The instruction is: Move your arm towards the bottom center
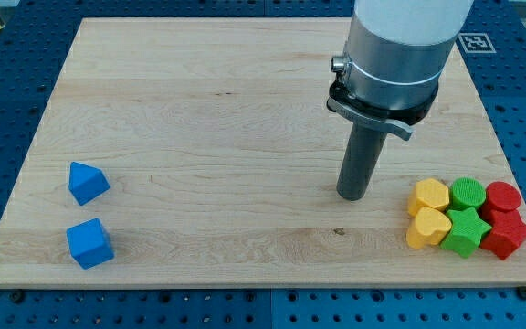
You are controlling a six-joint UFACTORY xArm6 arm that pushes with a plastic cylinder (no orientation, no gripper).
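My tip rests on the wooden board, right of centre and below the middle. A cluster of blocks lies to its right near the board's bottom right corner: a yellow hexagon, a yellow heart, a green round block, a green star, a red round block and a red star. The tip stands a short gap left of the yellow hexagon, not touching it. Two blue blocks lie at the bottom left: a blue pointed block and a blue cube-like block.
The board sits on a blue perforated table. A black and white marker tag lies at the board's top right corner. The arm's grey cylinder body rises above the tip and hides part of the board.
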